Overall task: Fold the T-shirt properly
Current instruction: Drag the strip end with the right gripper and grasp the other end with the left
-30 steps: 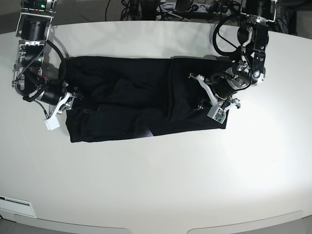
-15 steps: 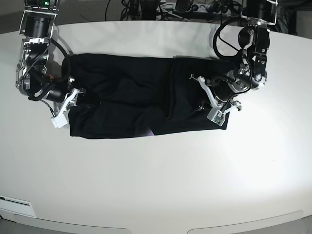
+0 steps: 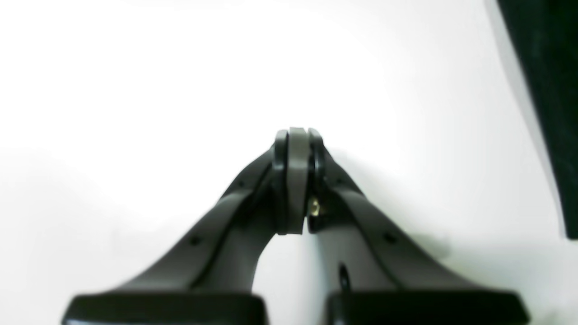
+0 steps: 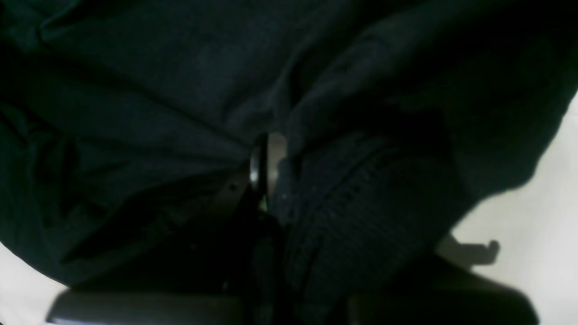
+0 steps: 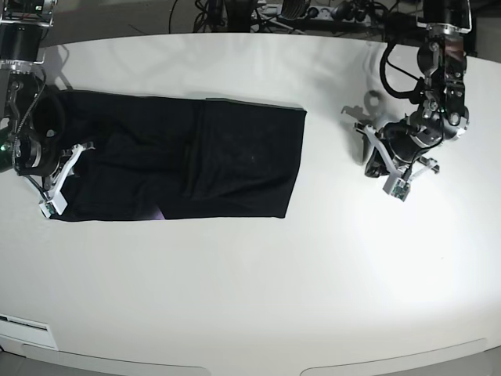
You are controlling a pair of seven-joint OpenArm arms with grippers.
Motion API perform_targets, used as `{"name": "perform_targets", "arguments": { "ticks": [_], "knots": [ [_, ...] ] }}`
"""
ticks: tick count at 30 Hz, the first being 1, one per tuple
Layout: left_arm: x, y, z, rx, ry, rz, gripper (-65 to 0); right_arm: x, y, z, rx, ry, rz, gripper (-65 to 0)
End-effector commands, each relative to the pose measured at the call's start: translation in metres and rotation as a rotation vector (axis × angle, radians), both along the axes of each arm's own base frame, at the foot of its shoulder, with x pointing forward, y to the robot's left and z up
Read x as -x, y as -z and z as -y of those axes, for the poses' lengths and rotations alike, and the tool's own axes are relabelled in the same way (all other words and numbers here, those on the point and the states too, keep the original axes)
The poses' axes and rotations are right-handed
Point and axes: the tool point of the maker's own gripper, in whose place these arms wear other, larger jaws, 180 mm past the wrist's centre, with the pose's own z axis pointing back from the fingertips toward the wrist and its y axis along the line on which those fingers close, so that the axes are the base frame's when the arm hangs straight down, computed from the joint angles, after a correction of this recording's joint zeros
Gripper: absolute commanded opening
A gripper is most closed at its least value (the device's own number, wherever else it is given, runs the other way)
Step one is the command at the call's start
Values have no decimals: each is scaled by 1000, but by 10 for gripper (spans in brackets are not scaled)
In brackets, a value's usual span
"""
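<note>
The black T-shirt lies folded into a long band on the white table, plain side up. A small purple bit of print peeks out at its front edge. My right gripper is at the shirt's left end, shut on a bunched fold of black cloth. The right wrist view shows this cloth pinched at the gripper. My left gripper is shut and empty over bare table, right of the shirt. In the left wrist view this gripper has its jaws together, and the shirt edge shows at the far right.
Cables and equipment lie beyond the table's far edge. The shirt's right edge stands a hand's width left of my left gripper. White table surface stretches in front of the shirt to the near edge.
The whole shirt has slid left with my right gripper now holding its left end. My left gripper is now off the cloth and has moved right onto bare table.
</note>
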Motion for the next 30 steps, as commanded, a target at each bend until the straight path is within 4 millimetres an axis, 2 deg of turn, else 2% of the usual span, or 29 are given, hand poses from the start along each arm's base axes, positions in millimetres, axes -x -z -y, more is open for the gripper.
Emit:
{"name": "perform_targets", "arguments": {
  "ticks": [1, 5, 8, 13, 17, 27, 30],
  "knots": [
    [-8, -13, -5, 2, -5, 40, -650, -12, -22, 14, 39, 7, 60, -650],
    [-6, -14, -1, 40, -8, 33, -650, -18, -46, 29, 107, 10, 105, -650],
    [-1, -12, 5, 82, -4, 19, -650, -24, -61, 26, 133, -1, 156, -650],
    [10, -4, 10, 119, -3, -13, -650, -34, -75, 10, 102, 16, 240, -650],
    [15, -1, 11, 129, -5, -9, -650, -39, -80, -18, 29, 24, 295, -650],
    [22, 3, 14, 156, -10, 8, -650, -39, -61, -104, -245, 33, 302, -650],
    [21, 2, 14, 159, -10, 15, -650, -39, -63, -132, -356, 23, 308, -650]
  ]
}}
